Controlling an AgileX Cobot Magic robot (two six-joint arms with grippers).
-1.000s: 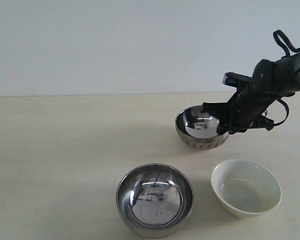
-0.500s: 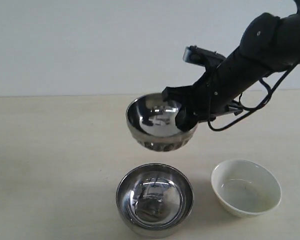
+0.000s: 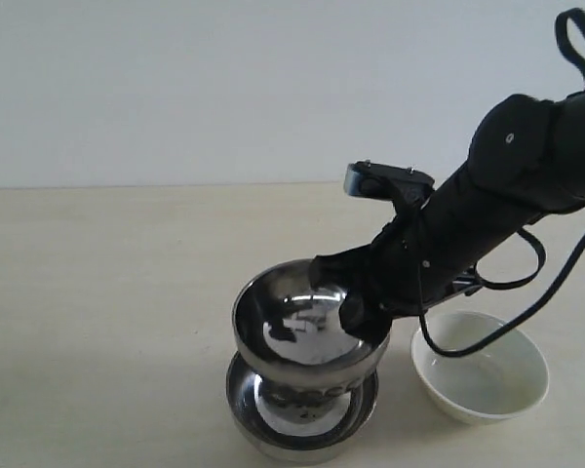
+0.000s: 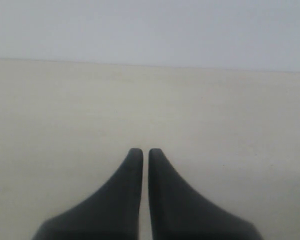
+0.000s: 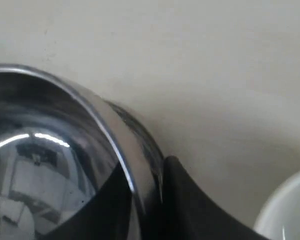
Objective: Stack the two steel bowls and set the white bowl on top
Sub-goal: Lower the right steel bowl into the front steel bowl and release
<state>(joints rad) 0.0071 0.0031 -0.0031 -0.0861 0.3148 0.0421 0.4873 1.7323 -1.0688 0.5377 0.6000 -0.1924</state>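
Observation:
My right gripper (image 3: 356,314) is shut on the right rim of the ribbed steel bowl (image 3: 288,331), one finger inside and one outside. That bowl hangs slightly tilted, its base down inside the plain steel bowl (image 3: 249,419) at the table's front; whether they touch I cannot tell. The right wrist view shows the pinched rim of the ribbed steel bowl (image 5: 55,145) between the right gripper's (image 5: 147,176) fingers. The white bowl (image 3: 487,375) stands empty to the right of the stack, and its edge shows as the white bowl (image 5: 292,210). My left gripper (image 4: 141,151) is shut and holds nothing.
The pale table (image 3: 107,292) stretches bare to the left and behind the bowls, up to a plain wall. The right arm's black cable (image 3: 512,327) loops down over the white bowl's rim. Beneath the left gripper lies only the table (image 4: 150,100).
The right arm lifted the ribbed steel bowl from the back of the table, carried it left and forward, then lowered it into the plain steel bowl. The white bowl has not moved.

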